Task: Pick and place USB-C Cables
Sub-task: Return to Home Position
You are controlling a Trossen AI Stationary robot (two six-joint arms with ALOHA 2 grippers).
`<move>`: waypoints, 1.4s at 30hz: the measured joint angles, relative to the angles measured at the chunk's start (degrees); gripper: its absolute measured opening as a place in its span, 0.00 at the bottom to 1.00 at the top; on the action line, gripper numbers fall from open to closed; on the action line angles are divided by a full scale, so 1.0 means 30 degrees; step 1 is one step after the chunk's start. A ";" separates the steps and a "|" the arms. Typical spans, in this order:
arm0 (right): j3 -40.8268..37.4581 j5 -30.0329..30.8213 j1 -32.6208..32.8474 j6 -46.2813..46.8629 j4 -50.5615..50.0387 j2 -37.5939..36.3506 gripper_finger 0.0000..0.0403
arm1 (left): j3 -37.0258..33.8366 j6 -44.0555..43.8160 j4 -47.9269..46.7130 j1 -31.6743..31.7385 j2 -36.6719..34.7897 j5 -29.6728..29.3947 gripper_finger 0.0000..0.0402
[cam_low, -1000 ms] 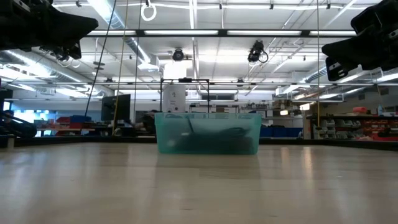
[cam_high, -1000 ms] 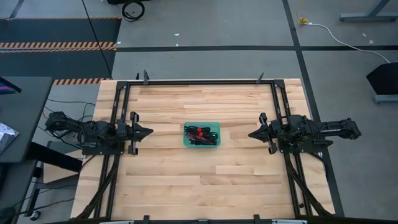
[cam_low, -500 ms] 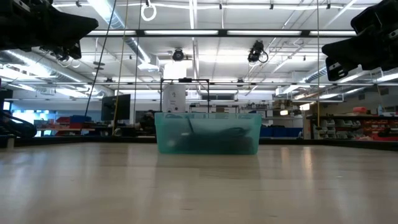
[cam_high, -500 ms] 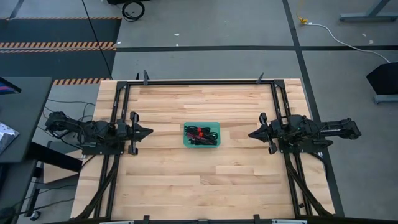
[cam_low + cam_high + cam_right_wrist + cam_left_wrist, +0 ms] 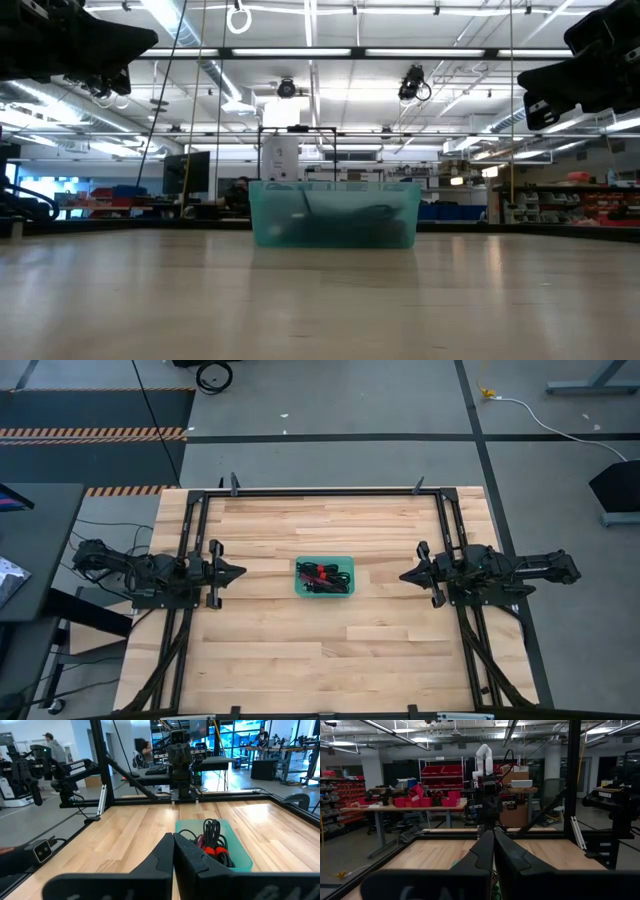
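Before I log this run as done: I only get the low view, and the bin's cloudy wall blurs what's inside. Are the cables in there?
Observer: Yes. The high view shows the USB-C cables bundled inside the green bin.
Operator: Are the grippers away from it?
Observer: The left gripper and the right gripper sit apart from it, one on each side, both pointing toward it.
Operator: Holding anything?
Observer: No. In their wrist views both are shut with nothing between them.
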 joint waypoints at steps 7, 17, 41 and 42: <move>0.0000 0.0002 0.0000 0.0001 0.0000 -0.0003 0.03 | 0.0000 0.0005 0.0000 0.0000 0.0000 0.0000 0.04; 0.0000 0.0007 0.0000 0.0001 0.0000 0.0000 0.03 | -0.0002 0.0000 0.0000 0.0000 -0.0015 0.0000 0.06; 0.0000 0.0000 0.0007 0.0001 0.0000 -0.0005 0.03 | -0.0007 0.0000 0.0007 0.0000 -0.0007 0.0000 0.06; 0.0000 0.0007 0.0000 0.0001 0.0000 -0.0002 0.03 | -0.0007 0.0000 0.0002 0.0000 -0.0007 0.0000 0.06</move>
